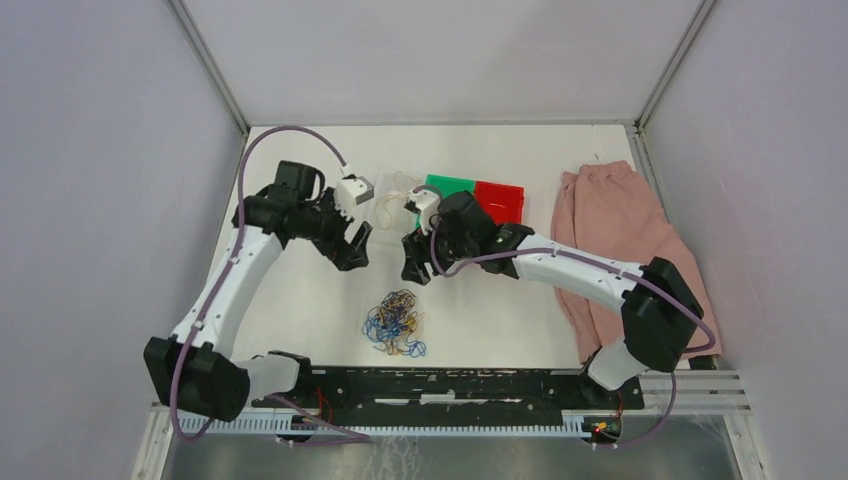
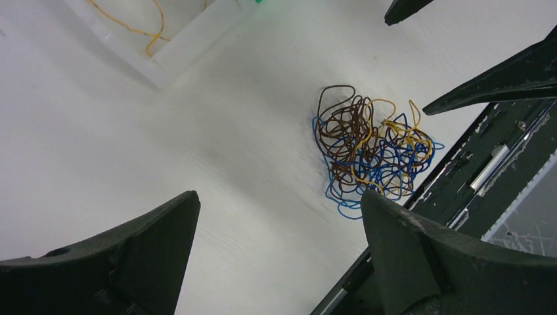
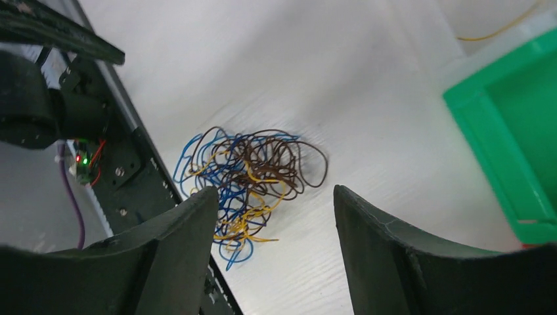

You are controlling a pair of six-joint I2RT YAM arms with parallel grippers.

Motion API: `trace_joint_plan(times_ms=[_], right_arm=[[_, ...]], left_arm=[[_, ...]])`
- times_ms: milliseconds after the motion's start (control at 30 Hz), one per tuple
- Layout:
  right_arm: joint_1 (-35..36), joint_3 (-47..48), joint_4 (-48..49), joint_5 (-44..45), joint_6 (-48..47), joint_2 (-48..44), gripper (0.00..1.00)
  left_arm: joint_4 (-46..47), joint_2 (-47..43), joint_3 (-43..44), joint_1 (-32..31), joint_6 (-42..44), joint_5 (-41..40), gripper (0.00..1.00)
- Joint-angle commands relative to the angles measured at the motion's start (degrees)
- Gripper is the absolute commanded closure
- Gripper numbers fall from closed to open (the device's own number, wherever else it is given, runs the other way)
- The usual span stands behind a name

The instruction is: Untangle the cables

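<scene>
A tangled heap of thin blue, dark brown and yellow cables lies on the white table near the front rail. It shows in the left wrist view and the right wrist view. One yellow strand lies in the clear tray. My left gripper is open and empty, held above the table behind and left of the heap. My right gripper is open and empty, behind and just right of the heap. Both show open in their own views, the left and the right.
A clear tray, a green bin and a red bin stand in a row at the back. A pink cloth lies at the right. The black rail runs along the front edge.
</scene>
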Motion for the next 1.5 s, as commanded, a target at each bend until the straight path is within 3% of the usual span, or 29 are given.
trace_joint_plan(times_ms=[0, 233, 500, 800, 967, 1233, 1333, 1467], right_arm=[[2.3, 4.9, -1.8, -9.0, -5.7, 2.4, 0.29], [7.5, 11.3, -14.6, -9.8, -16.3, 7.2, 0.28], [10.6, 16.0, -17.0, -3.5, -27.3, 13.3, 0.29], [11.6, 20.4, -21.0, -6.0, -32.8, 18.6, 0.42], [11.6, 19.7, -23.0, -6.1, -34.3, 18.9, 0.44], [11.6, 17.3, -15.8, -4.4, -29.8, 16.5, 0.8], [11.5, 17.0, -14.7, -2.8, -28.2, 14.3, 0.98], [10.7, 16.7, -14.1, -1.5, -24.9, 10.4, 1.0]], left_arm=[[0.7, -7.2, -3.4, 1.7, -1.7, -0.4, 0.01], [0.1, -10.8, -6.7, 2.4, 3.3, -0.3, 0.01], [2.0, -11.0, -8.2, 4.6, 3.9, 2.9, 0.01], [1.4, -9.6, -6.7, 11.3, 5.7, 4.5, 0.01], [-0.1, -8.6, -4.2, 14.3, 7.0, 5.6, 0.01], [0.4, -8.9, -3.2, 14.5, 5.7, 4.3, 0.01], [0.3, -9.9, -3.8, 14.5, 5.8, 4.3, 0.01], [1.6, -11.4, -5.0, 14.5, 3.5, 5.5, 0.0]])
